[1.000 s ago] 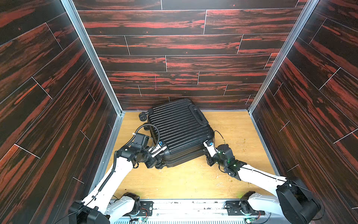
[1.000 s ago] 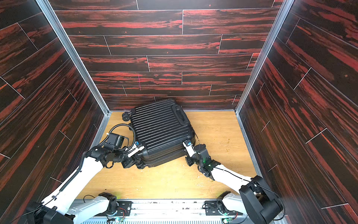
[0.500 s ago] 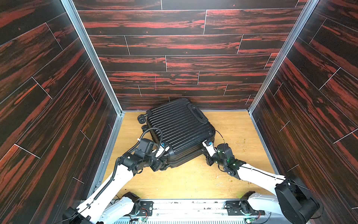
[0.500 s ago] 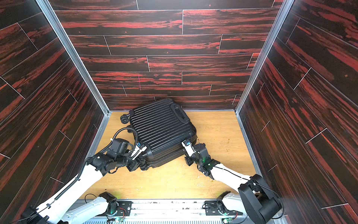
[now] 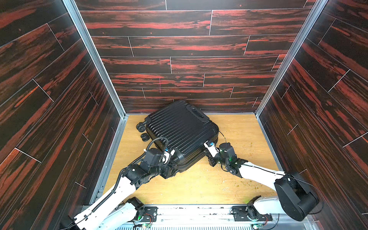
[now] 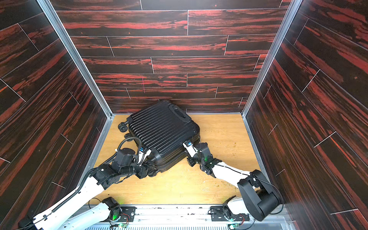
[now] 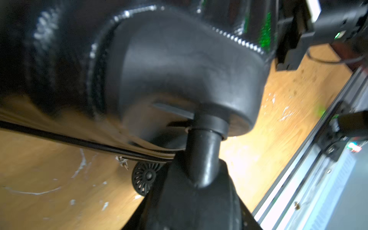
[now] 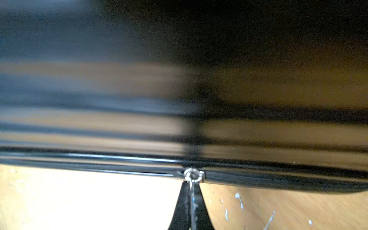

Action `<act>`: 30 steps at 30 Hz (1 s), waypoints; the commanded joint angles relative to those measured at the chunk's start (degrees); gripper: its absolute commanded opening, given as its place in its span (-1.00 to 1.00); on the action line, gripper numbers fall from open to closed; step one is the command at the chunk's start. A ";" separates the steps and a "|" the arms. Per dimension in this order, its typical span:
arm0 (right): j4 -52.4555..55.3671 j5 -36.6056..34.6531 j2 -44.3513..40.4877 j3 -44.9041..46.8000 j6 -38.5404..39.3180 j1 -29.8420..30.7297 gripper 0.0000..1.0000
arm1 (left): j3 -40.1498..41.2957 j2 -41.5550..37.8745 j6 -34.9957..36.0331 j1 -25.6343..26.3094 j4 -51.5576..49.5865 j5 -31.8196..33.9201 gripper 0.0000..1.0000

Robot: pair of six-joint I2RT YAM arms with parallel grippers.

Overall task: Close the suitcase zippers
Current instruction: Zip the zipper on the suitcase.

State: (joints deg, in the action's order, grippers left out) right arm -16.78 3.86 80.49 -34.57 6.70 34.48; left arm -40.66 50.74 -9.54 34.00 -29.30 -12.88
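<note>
Basically, suitcase lies flat on the wood floor, toward the back-left corner. Long axis is diagonal: wheels near-left, handle far-right. Only the right wrist view shows the silvery zipper pull on the zip track, with the right gripper pinched tight on it. Left wrist view shows a caster housing close up. Left gripper sits at the near corner, arm low and stretched forward; can't tell its grip.

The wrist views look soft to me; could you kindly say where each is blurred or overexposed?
Right wrist view: suitcase smeared by blur, only the pull fairly sharp, floor blown out. Left wrist view: wheel mount soft, glare on the floor.
</note>
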 commanded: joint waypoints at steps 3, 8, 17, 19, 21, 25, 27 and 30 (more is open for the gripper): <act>-2.21 4.55 2.64 -2.77 1.51 0.24 -1.00 | 0.37 -0.97 -10.26 1.56 12.77 4.91 -0.26; -2.15 7.48 1.84 -2.32 1.44 0.31 -1.00 | -0.09 1.67 -11.68 2.80 15.52 7.10 -0.26; -4.98 11.79 -0.32 1.23 0.04 1.18 -1.00 | -1.34 6.46 -14.13 4.56 21.18 11.56 -0.28; -5.27 11.87 -0.76 1.65 -0.01 2.05 -1.00 | -1.27 6.94 -14.45 4.67 22.61 11.92 -0.28; -5.61 11.93 -1.12 2.09 -0.40 2.91 -1.00 | -1.43 7.21 -14.32 4.76 23.38 12.43 -0.27; -6.66 11.97 -1.64 2.70 -1.68 4.56 -1.00 | -1.43 7.56 -14.56 4.85 25.09 12.90 -0.28; -7.68 12.04 -1.99 3.16 -2.43 5.36 -1.00 | -1.43 8.00 -14.62 4.85 25.80 12.37 -0.27; -8.69 12.05 -2.36 3.69 -3.36 6.81 -1.00 | -1.35 9.09 -14.96 4.85 26.95 11.45 -0.27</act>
State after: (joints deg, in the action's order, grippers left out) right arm -22.83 10.92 80.73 -31.40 4.67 39.09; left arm -39.53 59.00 -21.69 40.21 -12.71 -7.44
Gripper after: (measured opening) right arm 0.047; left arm 0.494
